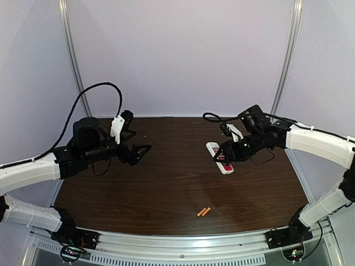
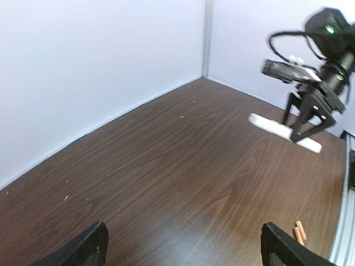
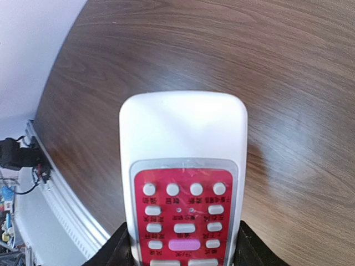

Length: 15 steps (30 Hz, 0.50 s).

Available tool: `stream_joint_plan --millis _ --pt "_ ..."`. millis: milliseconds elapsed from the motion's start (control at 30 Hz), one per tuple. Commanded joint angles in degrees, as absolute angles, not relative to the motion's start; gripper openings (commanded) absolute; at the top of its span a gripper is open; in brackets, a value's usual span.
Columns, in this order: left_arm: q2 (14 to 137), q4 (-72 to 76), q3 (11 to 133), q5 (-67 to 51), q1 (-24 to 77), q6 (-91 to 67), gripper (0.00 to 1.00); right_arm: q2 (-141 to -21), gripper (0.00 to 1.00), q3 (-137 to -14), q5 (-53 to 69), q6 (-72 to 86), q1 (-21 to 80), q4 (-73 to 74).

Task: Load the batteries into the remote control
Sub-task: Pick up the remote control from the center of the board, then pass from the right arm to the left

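The remote control (image 1: 214,151) (image 3: 183,166) is a white handset with its red button face up, at the right middle of the table. My right gripper (image 1: 224,157) (image 3: 183,256) is shut on its long sides; dark fingers (image 3: 113,252) press both edges. The left wrist view shows the remote control (image 2: 269,126) in that right gripper (image 2: 305,126), its far end sticking out past the fingers. Two orange batteries (image 1: 203,211) (image 2: 299,233) lie side by side near the front edge. My left gripper (image 1: 137,153) (image 2: 186,256) hovers open over bare wood at the left, holding nothing.
The dark wooden table (image 1: 166,188) is walled by white panels at the back and sides. A metal rail (image 1: 183,244) runs along the near edge. Black cables (image 1: 105,88) loop above the left arm.
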<state>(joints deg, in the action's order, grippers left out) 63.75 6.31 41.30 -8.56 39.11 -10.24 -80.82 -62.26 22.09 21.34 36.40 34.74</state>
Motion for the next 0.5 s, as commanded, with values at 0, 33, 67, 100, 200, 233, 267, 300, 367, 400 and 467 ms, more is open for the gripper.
stream_joint_plan --millis 0,33,67,100,200,233,267,300,367,400,467 --pt "60.0 8.2 39.8 -4.1 48.7 7.4 0.97 -78.6 0.32 -64.9 35.5 21.5 36.7 38.5" --pt "59.8 7.1 40.0 -2.6 51.5 11.0 0.97 -78.0 0.32 -65.0 37.1 21.8 36.7 38.6" --pt "59.6 6.0 40.1 -1.3 54.1 15.0 0.97 -77.5 0.31 -64.9 38.4 22.0 36.7 38.7" --pt "59.7 4.8 40.3 0.7 56.9 18.7 0.96 -77.1 0.31 -64.7 39.6 22.3 36.7 38.7" --pt "61.7 0.6 42.5 5.6 63.8 28.5 0.94 -76.4 0.29 -64.1 42.4 22.3 37.4 39.8" --pt "62.9 -1.8 43.7 6.4 65.5 30.9 0.93 -76.4 0.28 -63.7 43.1 22.1 37.9 40.3" --pt "64.1 -3.3 44.9 7.0 66.9 32.9 0.92 -76.4 0.28 -63.4 43.8 22.1 38.5 40.5" --pt "65.3 -4.7 46.1 7.4 68.0 34.8 0.91 -76.6 0.27 -63.0 44.5 22.1 39.0 40.6" --pt "67.6 -6.3 48.6 7.6 69.9 37.8 0.88 -76.9 0.27 -62.4 46.3 22.4 40.2 40.4" --pt "68.7 -6.8 49.5 7.6 70.5 39.1 0.86 -77.1 0.26 -62.2 46.8 22.6 40.7 40.2" --pt "70.5 -7.1 51.0 7.6 71.5 41.1 0.83 -77.6 0.26 -62.1 48.1 22.6 41.7 40.4"
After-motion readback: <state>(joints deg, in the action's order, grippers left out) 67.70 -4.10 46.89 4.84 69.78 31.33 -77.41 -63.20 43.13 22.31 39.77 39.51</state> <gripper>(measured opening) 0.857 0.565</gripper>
